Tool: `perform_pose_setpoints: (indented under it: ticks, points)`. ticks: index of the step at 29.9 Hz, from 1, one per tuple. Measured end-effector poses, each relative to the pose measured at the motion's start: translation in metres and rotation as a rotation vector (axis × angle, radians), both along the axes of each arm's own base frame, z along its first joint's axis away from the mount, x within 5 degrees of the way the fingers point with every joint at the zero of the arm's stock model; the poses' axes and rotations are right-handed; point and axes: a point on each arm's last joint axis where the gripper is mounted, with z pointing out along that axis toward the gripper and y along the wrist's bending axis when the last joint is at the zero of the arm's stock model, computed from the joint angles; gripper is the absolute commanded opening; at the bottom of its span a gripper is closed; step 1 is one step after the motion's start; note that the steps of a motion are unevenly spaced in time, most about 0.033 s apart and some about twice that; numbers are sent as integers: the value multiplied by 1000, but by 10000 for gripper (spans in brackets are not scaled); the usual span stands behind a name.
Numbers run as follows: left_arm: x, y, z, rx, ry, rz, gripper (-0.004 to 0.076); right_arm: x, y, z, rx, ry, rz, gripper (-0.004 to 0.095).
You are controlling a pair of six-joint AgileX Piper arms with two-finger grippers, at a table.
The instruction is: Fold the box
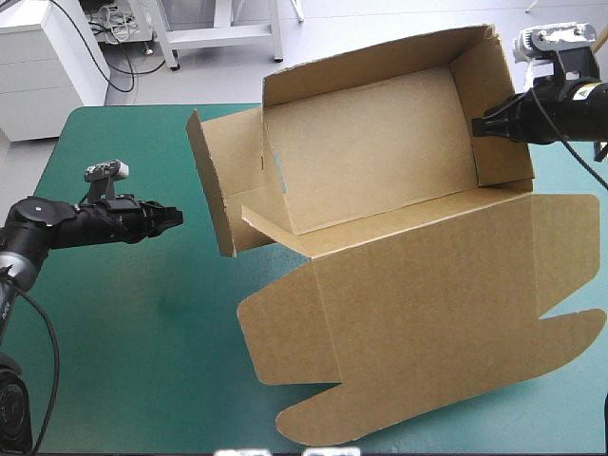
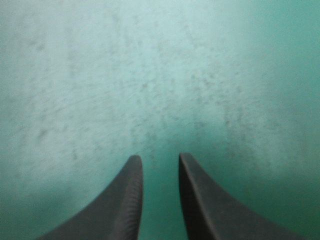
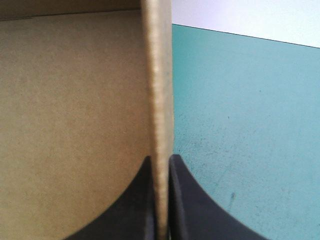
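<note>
Pinching: your right gripper point(image 1: 478, 125) clamps the box's point(image 1: 380, 161) right end wall.
Left gripper point(image 1: 176, 218): fingers spread, over bare teal-green cover point(image 1: 123, 323).
Loose end flap point(image 1: 211, 185): near, ahead of that gripper, standing upright.
Box: table's right half, long axis left-right.
</note>
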Motion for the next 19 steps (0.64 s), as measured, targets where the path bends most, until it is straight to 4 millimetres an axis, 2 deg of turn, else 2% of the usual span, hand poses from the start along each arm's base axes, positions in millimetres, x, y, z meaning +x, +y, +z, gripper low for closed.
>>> perform_pose_setpoints:
  ticks: [3, 5, 9, 19]
  points:
    - [1, -9, 7, -93, -68, -76, 604, 0, 0, 0, 3, -1, 3, -22]
    - [2, -15, 11, -175, -110, -134, 675, 0, 1, 0, 4, -2, 5, -22]
    - [2, -22, 17, -299, -161, -207, 683, 0, 1, 0, 1, -5, 12, -22]
    - [3, -32, 30, -436, -254, -256, 683, 0, 2, 1, 3, -8, 21, -21]
